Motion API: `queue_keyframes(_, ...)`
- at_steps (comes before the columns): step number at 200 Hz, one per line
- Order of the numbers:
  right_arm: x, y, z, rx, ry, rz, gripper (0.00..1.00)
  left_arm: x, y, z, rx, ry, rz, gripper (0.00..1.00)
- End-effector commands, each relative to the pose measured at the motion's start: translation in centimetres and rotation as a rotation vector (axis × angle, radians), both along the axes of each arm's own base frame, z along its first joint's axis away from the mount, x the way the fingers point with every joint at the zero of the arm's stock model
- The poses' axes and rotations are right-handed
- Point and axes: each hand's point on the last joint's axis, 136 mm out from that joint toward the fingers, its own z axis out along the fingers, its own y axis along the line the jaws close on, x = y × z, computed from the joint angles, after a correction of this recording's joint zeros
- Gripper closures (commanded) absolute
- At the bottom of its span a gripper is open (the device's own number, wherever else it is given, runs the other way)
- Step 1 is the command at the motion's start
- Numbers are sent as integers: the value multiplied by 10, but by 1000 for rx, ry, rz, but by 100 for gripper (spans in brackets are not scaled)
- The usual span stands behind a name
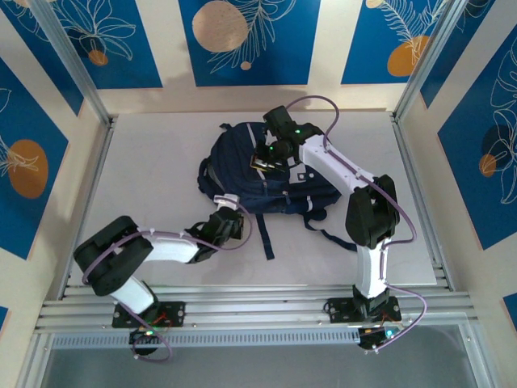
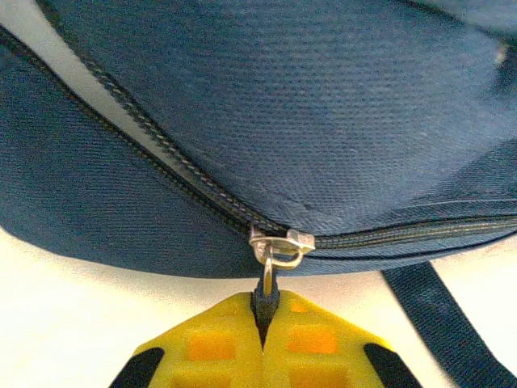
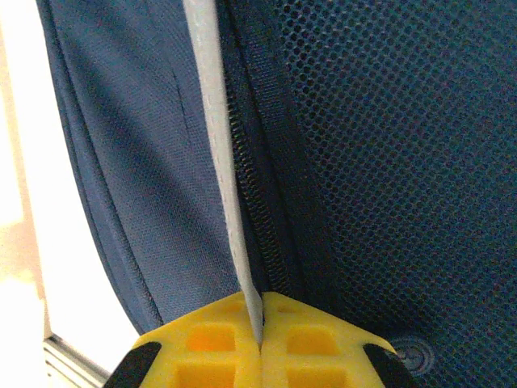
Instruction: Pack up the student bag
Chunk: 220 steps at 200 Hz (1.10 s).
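Navy bag lying flat mid-table, a gripper at each side.
Woven navy fabric, mesh, dark straps trailing nearward. The left gripper pinches the zip pull at the bag's near-left edge. The right gripper clamps a white strip beside a zip. Contents: cannot tell.

Pale grey table with metal rails along the near edge. The bag lies flat on it, roughly mid-width and toward the back. A couple of its dark straps trail out over the tabletop toward the near side.
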Motion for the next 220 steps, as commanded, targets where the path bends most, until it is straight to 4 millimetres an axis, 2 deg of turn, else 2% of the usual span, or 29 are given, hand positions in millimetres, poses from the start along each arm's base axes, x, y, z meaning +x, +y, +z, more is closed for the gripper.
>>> queue_keyframes(1, -9, -20, 6, -139, -38, 41, 100, -1, 23, -11, 26, 40, 48, 100)
queue_keyframes(71, -30, 0, -5, -299, -110, 273, 100, 0, 46, -5, 4, 37, 98, 100)
queue_keyframes(118, -53, 17, -7, -306, -142, 421, 100, 0, 54, -6, 2, 46, 106, 100)
queue_keyframes(137, -63, 18, -7, -339, -163, 474, 100, -2, 57, -7, 3, 53, 106, 100)
queue_keyframes(159, -78, 15, -7, -349, -172, 514, 100, -10, 50, -5, -28, 80, 60, 100)
queue_keyframes(183, -88, 0, -10, -378, -165, 494, 100, -26, 38, -3, -71, 115, -14, 100)
queue_keyframes(197, -90, -12, -11, -398, -169, 452, 94, -38, 31, -4, -66, 133, -63, 100)
queue_keyframes(208, -90, -22, -10, -406, -170, 406, 84, -47, 23, -6, -56, 141, -107, 100)
queue_keyframes(214, -90, -27, -8, -407, -174, 379, 72, -52, 19, -7, -49, 145, -129, 100)
queue_keyframes(220, -90, -32, -4, -405, -182, 350, 49, -57, 15, -9, -41, 151, -150, 100)
